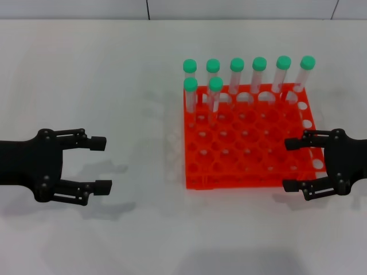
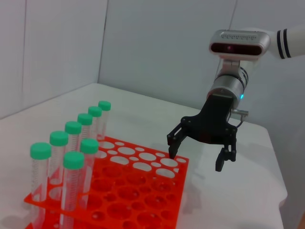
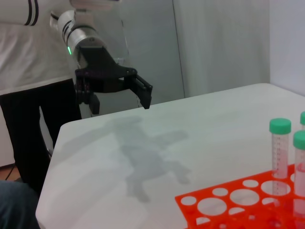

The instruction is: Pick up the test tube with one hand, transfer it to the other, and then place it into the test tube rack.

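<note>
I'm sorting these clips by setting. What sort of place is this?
Probably a lab-style robot test bench: an orange-red test tube rack holding eight green-capped tubes on a plain white table, with plain pale panels behind. The open left gripper and right gripper hover empty.

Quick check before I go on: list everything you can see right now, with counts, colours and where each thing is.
Test tubes: eight, clear with green caps, upright in the rack's far rows, six behind and two in front.
Test tube rack: one, orange-red, on the table right of centre.
Table: one, white, under everything.
Left gripper: one, black, open, above the table left of the rack, holding nothing.
Right gripper: one, black, open, at the rack's right edge, holding nothing.
</note>
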### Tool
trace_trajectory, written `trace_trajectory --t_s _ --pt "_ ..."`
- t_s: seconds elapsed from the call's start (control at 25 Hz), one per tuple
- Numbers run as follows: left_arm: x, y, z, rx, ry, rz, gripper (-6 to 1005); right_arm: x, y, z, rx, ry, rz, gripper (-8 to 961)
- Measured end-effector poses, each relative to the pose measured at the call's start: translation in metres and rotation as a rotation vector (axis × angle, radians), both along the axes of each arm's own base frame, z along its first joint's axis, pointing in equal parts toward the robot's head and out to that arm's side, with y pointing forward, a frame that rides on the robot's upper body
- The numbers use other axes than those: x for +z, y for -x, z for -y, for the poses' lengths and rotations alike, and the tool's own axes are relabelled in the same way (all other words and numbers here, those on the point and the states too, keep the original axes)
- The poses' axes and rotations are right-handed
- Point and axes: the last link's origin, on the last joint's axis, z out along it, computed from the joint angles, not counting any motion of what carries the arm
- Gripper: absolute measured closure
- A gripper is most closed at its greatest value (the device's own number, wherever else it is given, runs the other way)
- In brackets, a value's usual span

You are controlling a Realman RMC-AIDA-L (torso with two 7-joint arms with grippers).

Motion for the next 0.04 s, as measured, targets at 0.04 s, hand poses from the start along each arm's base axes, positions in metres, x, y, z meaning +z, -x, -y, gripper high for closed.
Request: trace_trajectory --t_s 0.04 --pt "-0.0002 -0.0008 -0.0008 0.001 0.002 0.001 106 0.0001 -0.0003 0.0001 0.000 0.000 0.002 70"
